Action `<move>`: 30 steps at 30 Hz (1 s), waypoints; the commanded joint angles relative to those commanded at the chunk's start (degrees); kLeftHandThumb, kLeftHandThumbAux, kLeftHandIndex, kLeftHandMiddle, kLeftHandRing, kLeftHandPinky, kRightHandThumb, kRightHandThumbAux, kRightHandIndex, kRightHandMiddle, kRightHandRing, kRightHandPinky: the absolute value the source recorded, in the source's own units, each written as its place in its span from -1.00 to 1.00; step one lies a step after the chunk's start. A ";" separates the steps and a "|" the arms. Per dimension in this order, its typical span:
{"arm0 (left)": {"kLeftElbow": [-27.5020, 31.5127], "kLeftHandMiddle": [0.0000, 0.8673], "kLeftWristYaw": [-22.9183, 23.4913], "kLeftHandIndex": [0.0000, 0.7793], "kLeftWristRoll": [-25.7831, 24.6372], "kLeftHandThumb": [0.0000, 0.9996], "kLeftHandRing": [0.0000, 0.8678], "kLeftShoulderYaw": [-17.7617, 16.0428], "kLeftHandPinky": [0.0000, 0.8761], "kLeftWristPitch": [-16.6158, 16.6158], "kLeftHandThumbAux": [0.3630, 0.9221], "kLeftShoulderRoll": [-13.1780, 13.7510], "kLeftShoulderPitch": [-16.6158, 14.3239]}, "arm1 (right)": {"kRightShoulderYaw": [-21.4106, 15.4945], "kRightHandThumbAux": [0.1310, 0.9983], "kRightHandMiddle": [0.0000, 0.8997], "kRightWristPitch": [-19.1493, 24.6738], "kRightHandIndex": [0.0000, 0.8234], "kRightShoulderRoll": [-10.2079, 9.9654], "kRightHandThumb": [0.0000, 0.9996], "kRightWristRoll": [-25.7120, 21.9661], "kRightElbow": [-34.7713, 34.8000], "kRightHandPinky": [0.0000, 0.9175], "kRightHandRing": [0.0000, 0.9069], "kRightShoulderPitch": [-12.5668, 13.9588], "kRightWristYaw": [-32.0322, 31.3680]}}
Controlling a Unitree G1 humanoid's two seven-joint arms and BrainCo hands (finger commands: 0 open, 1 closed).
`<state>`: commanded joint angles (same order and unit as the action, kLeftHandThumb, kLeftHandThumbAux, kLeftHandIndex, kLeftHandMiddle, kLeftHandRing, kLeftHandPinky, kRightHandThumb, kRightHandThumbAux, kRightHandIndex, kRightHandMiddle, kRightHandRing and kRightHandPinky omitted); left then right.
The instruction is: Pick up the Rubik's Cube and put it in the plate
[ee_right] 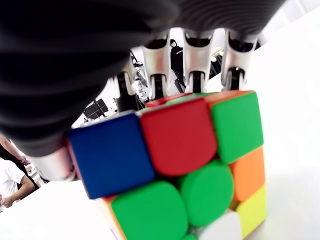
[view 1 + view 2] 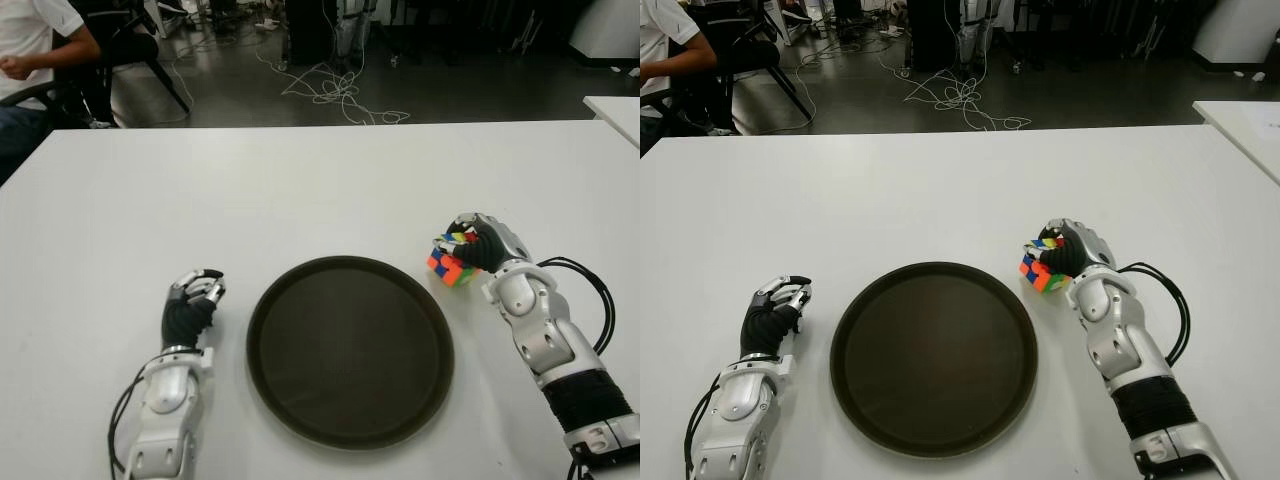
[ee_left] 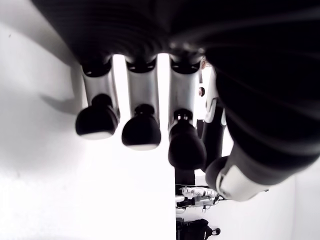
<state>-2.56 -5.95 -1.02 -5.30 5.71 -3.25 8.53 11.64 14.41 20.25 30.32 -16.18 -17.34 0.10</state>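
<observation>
The Rubik's Cube (image 2: 450,263) sits just off the right rim of the dark round plate (image 2: 350,350) on the white table (image 2: 300,190). My right hand (image 2: 478,243) is wrapped over it, fingers curled across its top and far side. In the right wrist view the cube (image 1: 175,170) fills the frame, its red, blue and green tiles close under my fingers (image 1: 195,57). Whether the cube touches the table cannot be told. My left hand (image 2: 193,297) shows to the left of the plate, fingers curled and holding nothing (image 3: 141,131).
A second white table's corner (image 2: 615,110) shows at the far right. Beyond the table's far edge lie cables (image 2: 335,92) on the floor, and a seated person (image 2: 35,50) with a chair at the back left.
</observation>
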 joint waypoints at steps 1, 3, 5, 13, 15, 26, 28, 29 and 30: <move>0.06 0.88 -0.16 0.14 -0.01 0.42 0.90 -0.05 0.87 0.21 0.22 -0.09 -0.03 | 0.03 0.39 0.56 0.05 0.03 0.03 0.38 0.03 -0.01 0.62 0.59 -0.02 -0.06; 0.11 0.88 -0.32 0.14 0.00 0.42 0.90 -0.07 0.87 0.41 0.22 -0.16 -0.05 | 0.03 0.39 0.55 0.09 0.03 0.04 0.38 0.06 -0.03 0.60 0.58 -0.05 -0.14; 0.05 0.89 -0.45 0.14 0.10 0.42 0.90 -0.06 0.87 0.49 0.22 -0.14 -0.11 | 0.02 0.39 0.54 0.31 0.03 -0.01 0.37 0.09 -0.02 0.60 0.58 -0.07 -0.26; -0.01 0.90 -0.50 0.14 0.20 0.42 0.91 0.06 0.88 0.43 0.22 0.01 -0.10 | -0.31 0.38 0.55 0.68 0.03 -0.21 0.38 -0.34 0.24 0.59 0.58 -0.05 -0.57; -0.11 0.90 -0.30 0.14 0.03 0.42 0.92 0.00 0.88 0.20 0.22 0.06 -0.13 | -0.46 0.38 0.55 0.72 0.04 -0.32 0.38 -0.51 0.39 0.59 0.57 -0.03 -0.53; -0.46 0.89 0.31 0.14 -0.64 0.42 0.91 -0.17 0.88 -0.35 0.22 0.13 -0.31 | -4.24 0.38 0.69 -0.67 0.05 -3.40 0.38 -1.87 10.84 0.68 0.69 3.46 5.28; -0.70 0.88 0.49 0.14 -0.43 0.42 0.90 -0.04 0.87 -0.80 0.22 0.37 -0.29 | -5.26 0.38 0.70 -1.73 0.05 -4.45 0.38 -2.34 13.12 0.69 0.70 4.25 7.13; -0.79 0.88 0.58 0.14 -0.34 0.42 0.90 0.02 0.86 -1.00 0.22 0.47 -0.28 | -5.56 0.38 0.70 -2.21 0.05 -4.83 0.38 -2.49 13.62 0.69 0.71 4.45 7.84; -0.87 0.88 0.60 0.14 -0.22 0.42 0.89 0.07 0.85 -1.18 0.22 0.53 -0.30 | -5.82 0.37 0.70 -2.87 0.05 -5.29 0.38 -2.68 13.86 0.70 0.71 4.48 8.65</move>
<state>-3.42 -5.36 -1.24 -5.23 4.54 -2.72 8.23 5.83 11.55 14.96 27.64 -2.32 -12.86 8.75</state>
